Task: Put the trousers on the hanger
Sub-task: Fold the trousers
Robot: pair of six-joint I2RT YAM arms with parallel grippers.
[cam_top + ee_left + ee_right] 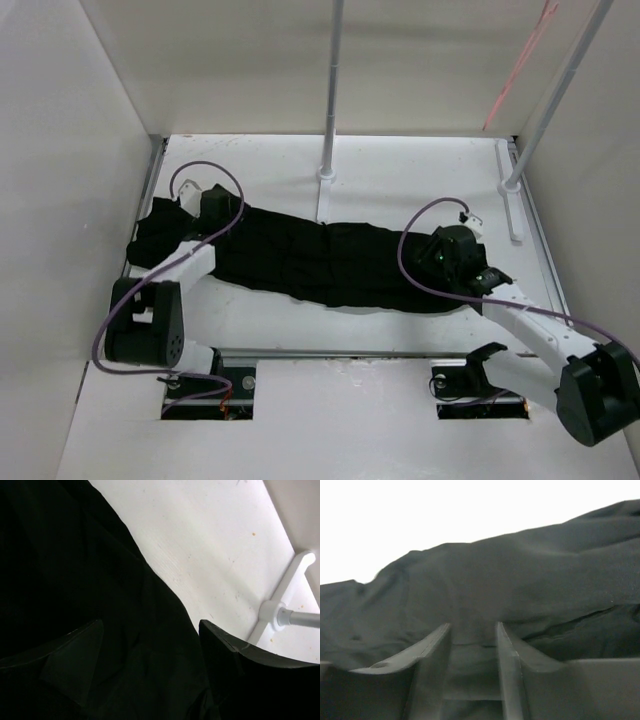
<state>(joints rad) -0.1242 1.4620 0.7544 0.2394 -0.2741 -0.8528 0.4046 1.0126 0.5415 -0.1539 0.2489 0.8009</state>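
Observation:
The black trousers (320,262) lie stretched out flat across the table, from far left to right of centre. My left gripper (218,208) rests over their left end. In the left wrist view its jaws (151,625) stand wide apart, open, with dark cloth (75,580) beneath and between them. My right gripper (432,256) sits low at the right end. Its fingers (472,626) are partly open and closing, tips against a fold of cloth (495,580). The thin pale pink hanger (515,65) hangs at the upper right, far from both grippers.
Two white upright poles (333,90) (560,90) stand at the back, and the middle pole's foot (280,612) lies just beyond the trousers. White walls close in the table on the left, back and right. Purple cables (410,262) loop over both arms.

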